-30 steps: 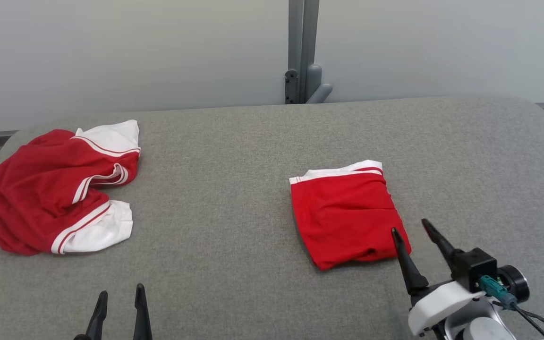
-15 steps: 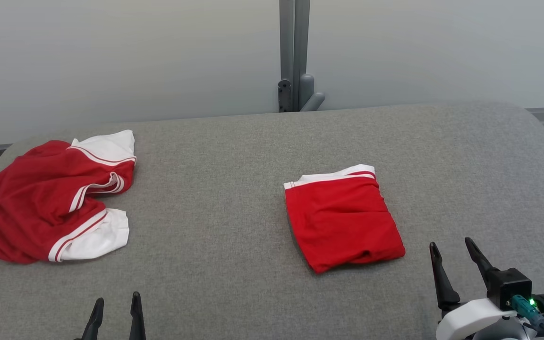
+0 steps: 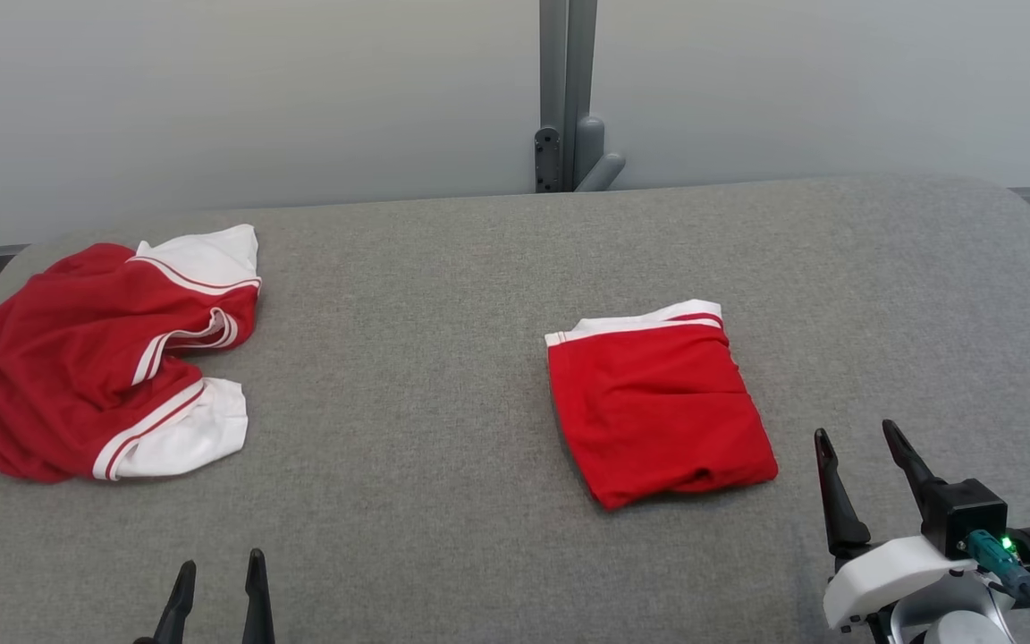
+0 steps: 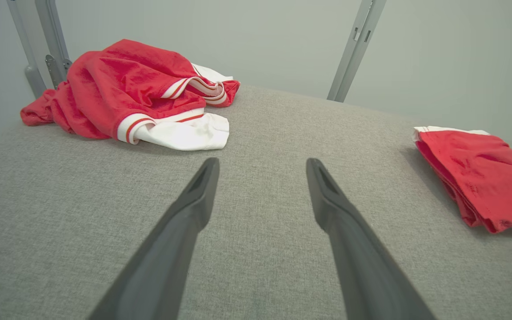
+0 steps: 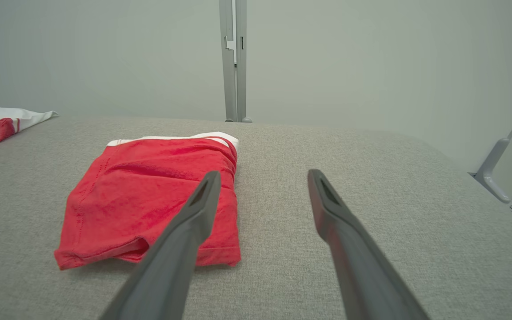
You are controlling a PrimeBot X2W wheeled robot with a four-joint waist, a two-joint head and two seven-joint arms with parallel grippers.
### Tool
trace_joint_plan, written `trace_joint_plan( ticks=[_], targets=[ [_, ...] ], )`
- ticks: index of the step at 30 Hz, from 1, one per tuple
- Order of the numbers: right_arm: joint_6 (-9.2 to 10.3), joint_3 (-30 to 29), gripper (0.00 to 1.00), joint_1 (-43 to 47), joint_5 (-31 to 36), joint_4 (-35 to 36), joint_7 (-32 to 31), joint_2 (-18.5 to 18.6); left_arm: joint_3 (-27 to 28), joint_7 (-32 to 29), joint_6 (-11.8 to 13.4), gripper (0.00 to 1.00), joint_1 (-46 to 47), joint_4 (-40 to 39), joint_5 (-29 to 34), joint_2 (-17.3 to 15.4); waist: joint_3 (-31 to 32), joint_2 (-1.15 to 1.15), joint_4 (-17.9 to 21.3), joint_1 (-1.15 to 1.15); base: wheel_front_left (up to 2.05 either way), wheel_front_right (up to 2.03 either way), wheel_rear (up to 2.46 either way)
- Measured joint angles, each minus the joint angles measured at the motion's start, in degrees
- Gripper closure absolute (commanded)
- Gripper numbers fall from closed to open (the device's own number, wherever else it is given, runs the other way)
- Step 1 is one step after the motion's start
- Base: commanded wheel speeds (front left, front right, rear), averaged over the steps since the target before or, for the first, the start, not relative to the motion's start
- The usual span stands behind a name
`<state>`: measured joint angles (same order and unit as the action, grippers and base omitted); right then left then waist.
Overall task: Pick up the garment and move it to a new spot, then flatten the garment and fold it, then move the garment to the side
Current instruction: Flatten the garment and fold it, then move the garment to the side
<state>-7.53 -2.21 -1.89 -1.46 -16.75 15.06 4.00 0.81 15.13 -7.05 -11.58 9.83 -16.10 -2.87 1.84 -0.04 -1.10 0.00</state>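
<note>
One garment (image 3: 658,407) lengthwise near-far, white band (image 3: 636,324) far.

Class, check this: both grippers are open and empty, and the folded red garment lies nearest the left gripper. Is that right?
Not quite: the folded red garment lies nearest the right gripper, not the left gripper, as the head view shows. Both are open and empty.

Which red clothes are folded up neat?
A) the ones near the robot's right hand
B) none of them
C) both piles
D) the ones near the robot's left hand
A: the folded red garment lies as a tidy rectangle close to the right gripper, while the red and white garment over on the left side lies crumpled.
</note>
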Motion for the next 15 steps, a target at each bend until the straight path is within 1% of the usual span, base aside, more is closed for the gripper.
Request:
trace_joint_plan(
  ticks=[8,12,15],
  targets=[
    [0.00,0.4,0.00,-0.2,-0.2,-0.2,0.0,-0.1,0.6,0.0,0.0,0.00,0.0,-0.2,-0.6,0.0,-0.4,0.00,-0.4,0.00,0.00,0.00,0.00],
    [0.00,1.4,0.00,-1.4,-3.2,-0.6,0.0,-0.4,0.5,0.0,0.0,0.00,0.0,-0.5,-0.8,0.0,-0.9,0.00,-0.4,0.00,0.00,0.00,0.00],
    [-0.01,3.6,0.00,-5.0,-4.5,-2.7,-0.3,0.8,0.3,0.0,0.0,0.00,0.9,-1.4,-1.0,0.0,-1.7,0.00,-0.6,0.00,0.00,0.00,0.00]
  ],
)
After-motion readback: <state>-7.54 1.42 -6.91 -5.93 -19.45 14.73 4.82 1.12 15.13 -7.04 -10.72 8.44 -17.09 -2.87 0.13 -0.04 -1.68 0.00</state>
